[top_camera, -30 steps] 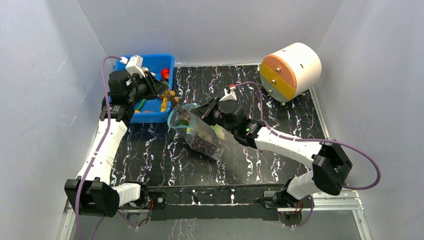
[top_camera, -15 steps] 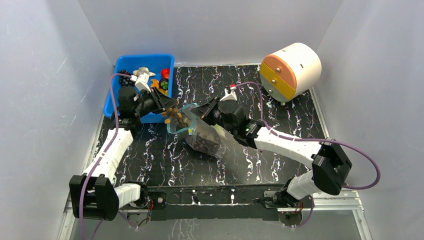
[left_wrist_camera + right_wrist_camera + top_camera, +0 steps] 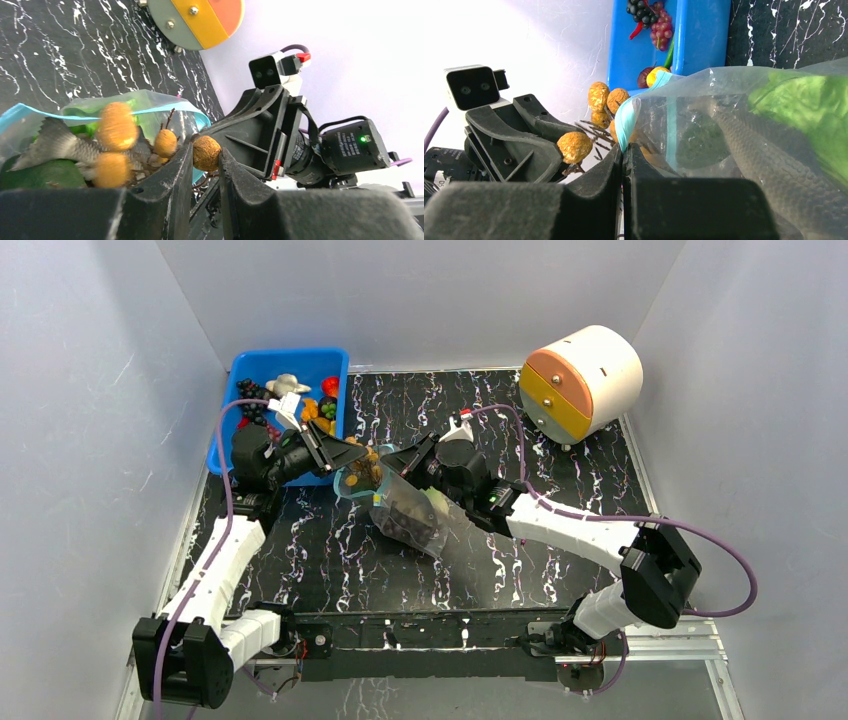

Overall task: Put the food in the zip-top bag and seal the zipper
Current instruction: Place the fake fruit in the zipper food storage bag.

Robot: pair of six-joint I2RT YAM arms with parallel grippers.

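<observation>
The table carries the bag, whose long axis runs from a closed bottom at near-right to an open mouth at far-left. We therefore read the mouth as facing the bin and the left arm. Inside we make out lettuce, a fish and a dark green lump. The left arm reaches up from its base past the bin's near corner, wrist turned toward the mouth, while the right arm stretches in low from the opposite side, along the bag. The right gripper is clenched on the zipper, holding the rim lifted. The left gripper grasps one ball of the orange cluster. Its other balls hang on twigs right at the teal rim, and we cannot tell whether any are past it. In our judgement the coming move turns on this: the mouth lies straight ahead of the left jaws, along the bag's axis, so a short push inward before release should do. The zipper is not yet sealed.
</observation>
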